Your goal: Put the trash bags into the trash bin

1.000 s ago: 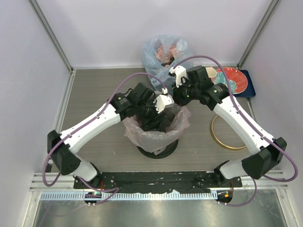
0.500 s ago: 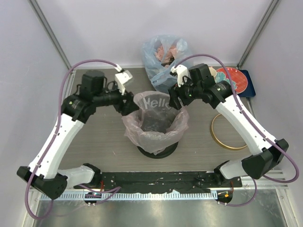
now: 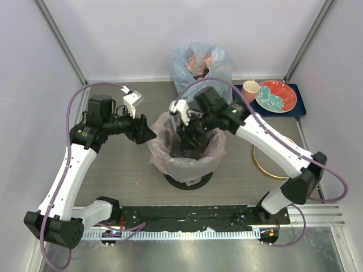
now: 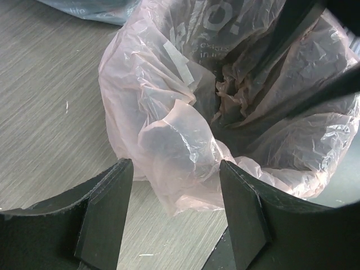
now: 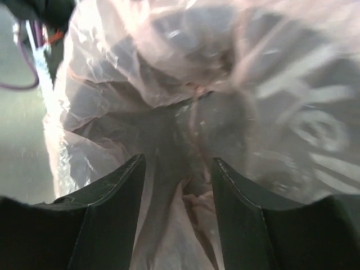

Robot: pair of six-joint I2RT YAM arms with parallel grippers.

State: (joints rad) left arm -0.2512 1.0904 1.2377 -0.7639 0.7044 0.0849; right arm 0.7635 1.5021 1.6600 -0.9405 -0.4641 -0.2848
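Right gripper (image 5: 177, 169) now inside trash bag (image 4: 169, 152) (jaws apart)

Trash bin (image 3: 191, 181) almost all buried under the pink bag (image 3: 170, 161), only its black foot showing. From above, the tips of the right gripper (image 5: 177, 214) are lost inside the bag's mouth. Its own camera gives blurred white lettering (image 5: 304, 129); the gold hoop (image 3: 264, 169) runs partly under the right arm (image 3: 272, 148).

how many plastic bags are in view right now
2. The pink bag lines the black bin in the middle; the bluish bag sits behind it by the back wall. Others could be hidden inside the bin.
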